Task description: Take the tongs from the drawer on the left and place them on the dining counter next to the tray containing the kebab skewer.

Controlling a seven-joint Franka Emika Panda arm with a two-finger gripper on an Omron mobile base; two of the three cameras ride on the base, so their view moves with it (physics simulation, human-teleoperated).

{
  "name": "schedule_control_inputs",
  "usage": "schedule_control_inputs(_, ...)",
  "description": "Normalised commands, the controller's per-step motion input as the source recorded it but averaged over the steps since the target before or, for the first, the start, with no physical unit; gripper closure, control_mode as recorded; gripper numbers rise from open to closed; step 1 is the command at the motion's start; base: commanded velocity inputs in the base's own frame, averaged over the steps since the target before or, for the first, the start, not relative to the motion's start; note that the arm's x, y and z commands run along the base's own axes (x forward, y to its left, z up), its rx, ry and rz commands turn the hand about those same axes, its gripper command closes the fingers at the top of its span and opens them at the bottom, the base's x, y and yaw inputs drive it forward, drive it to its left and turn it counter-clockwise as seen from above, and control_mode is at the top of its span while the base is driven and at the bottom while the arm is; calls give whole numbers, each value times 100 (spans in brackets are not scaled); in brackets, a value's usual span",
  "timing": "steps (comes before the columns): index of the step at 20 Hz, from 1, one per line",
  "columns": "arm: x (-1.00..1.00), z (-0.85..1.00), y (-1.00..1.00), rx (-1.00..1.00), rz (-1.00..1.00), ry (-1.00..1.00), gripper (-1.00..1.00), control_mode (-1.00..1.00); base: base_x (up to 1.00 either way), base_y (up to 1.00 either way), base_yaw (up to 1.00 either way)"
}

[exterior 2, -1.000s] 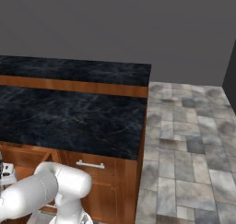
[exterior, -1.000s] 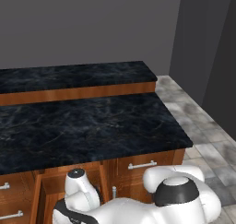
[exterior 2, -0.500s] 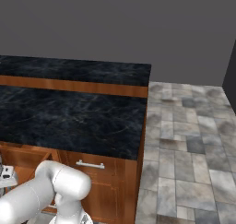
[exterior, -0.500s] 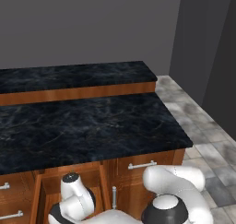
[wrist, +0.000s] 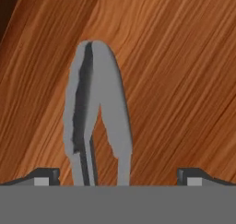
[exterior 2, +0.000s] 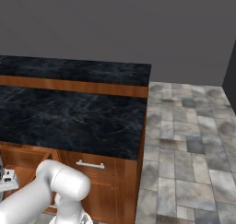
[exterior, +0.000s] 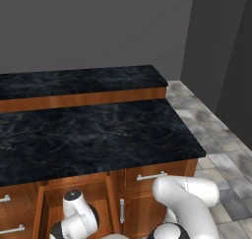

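**Spread gripper low over the tongs in the drawer**

Spread wide, my gripper (wrist: 118, 176) hangs close above the wooden floor of the drawer (wrist: 184, 80), its two dark fingertips (wrist: 46, 176) standing far apart at either side of the tongs (wrist: 99, 112) and touching nothing. Nothing is pinched between them.

Taking the drawer as my landmark: in the left base view it (exterior: 42, 203) stands pulled out from the reddish-brown cabinet front, and my arm reaches down into it. Directly above the drawer runs the dining counter (exterior: 93, 134), a long black marble top with whitish veins; a second, higher black top sits behind that. To the right of the drawer is a closed drawer front with a silver bar handle (exterior: 151, 176), and beyond that grey stone floor tiles (exterior 2: 189, 163).

Inside the drawer, the tongs lie flat on the wood grain, grey-silver, their two arms joined at a rounded end away from my hand and parting toward it.
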Motion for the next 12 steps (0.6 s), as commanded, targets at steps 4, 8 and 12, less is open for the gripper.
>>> schedule_control_inputs(4,0,-40,14,0,0,0,-100,-100,0,0,0)
schedule_control_inputs(8,0,-40,18,-1,0,0,-100,-100,0,0,0)
schedule_control_inputs(12,1,-12,12,-4,0,0,100,-100,0,0,0)
